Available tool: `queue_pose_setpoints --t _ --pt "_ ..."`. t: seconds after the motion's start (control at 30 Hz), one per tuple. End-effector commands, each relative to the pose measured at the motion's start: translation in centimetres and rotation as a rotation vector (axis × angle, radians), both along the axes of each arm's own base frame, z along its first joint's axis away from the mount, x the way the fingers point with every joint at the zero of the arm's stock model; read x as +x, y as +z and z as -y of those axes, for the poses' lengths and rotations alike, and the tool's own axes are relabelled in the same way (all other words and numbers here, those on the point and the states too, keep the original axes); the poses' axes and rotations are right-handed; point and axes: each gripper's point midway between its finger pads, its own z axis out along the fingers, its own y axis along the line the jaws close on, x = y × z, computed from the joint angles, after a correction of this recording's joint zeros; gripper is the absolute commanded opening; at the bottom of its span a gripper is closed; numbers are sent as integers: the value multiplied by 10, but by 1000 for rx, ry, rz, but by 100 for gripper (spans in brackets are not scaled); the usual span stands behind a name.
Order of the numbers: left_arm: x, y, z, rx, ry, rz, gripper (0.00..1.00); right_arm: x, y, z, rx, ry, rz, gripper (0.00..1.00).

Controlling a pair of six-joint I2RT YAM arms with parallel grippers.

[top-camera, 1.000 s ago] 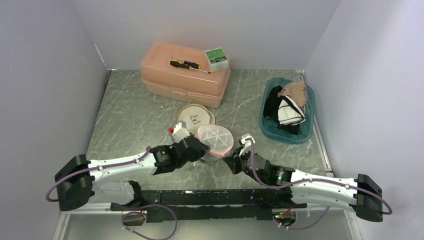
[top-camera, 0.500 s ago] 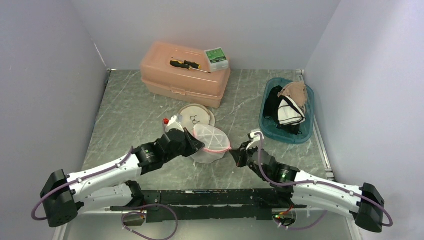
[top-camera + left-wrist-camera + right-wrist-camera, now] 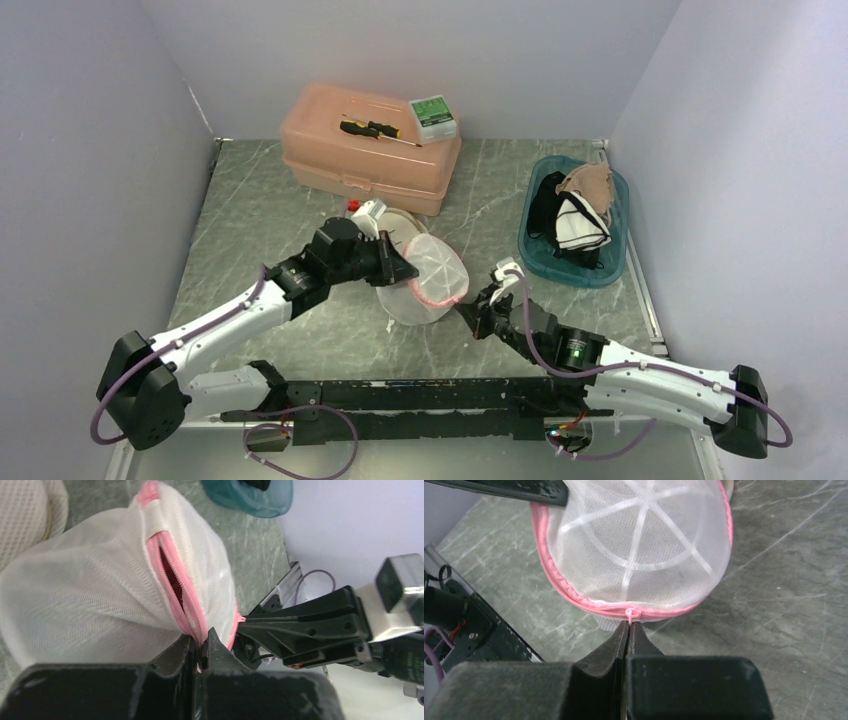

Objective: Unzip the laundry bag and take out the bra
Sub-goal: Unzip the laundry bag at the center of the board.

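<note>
At the laundry bag's left side, the left gripper [image 3: 400,268] has its jaws pressed together on the pink zipper [image 3: 177,587] seam. It pinches the tape and the mesh at the rim, so the laundry bag [image 3: 430,285] is held tilted above the marble table [image 3: 260,220]; I cannot tell whether its lower edge rests on the surface. The bag is a round white mesh case. In the left wrist view the zip track is parted for a short run above the pinch, showing a dark reddish interior. The bra is not clearly visible, and is presumably inside the bag. At the bag's right side, the right gripper [image 3: 470,315] has its jaws clamped on the zipper pull [image 3: 631,613], which sits at the very tips of its fingers at the bag's lower rim. Well to the right of the bag is a teal tub [image 3: 600,275] holding other garments. The step in hand looks like the unzipping itself, begun but far from finished, since most of the pink track around the rim reads as closed. The next move calls for the left arm to let go of the seam and take a new grip while the right keeps hold of the pull. The pulling direction has to follow the curve so the small tab does not slip out. Only once the mouth is wide enough can a gripper reach inside.
</note>
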Motion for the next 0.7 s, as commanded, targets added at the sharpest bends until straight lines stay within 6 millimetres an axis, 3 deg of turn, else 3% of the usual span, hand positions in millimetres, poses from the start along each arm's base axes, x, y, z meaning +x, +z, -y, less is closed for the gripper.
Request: queue_pose_setpoints --t 0.0,0.1,0.17,0.37,0.5,0.67 --pt "1 -30 -1 -39 -34 -17 6 -11 1 -17 60 65 -17 0" --pt "0 -53 -7 -27 -1 -74 14 -13 -10 -20 58 71 -40 0" --pt "-2 -58 -11 -23 20 -98 26 -13 -15 -20 57 67 -48 0" --pt "-16 -35 -33 -64 125 -121 73 -10 -12 -21 70 48 -50 0" --pt "-35 -28 -43 -70 238 -160 82 -9 -12 -24 61 48 -48 0" --pt "-63 -37 -31 -74 332 -245 83 -7 -14 -27 50 49 -47 0"
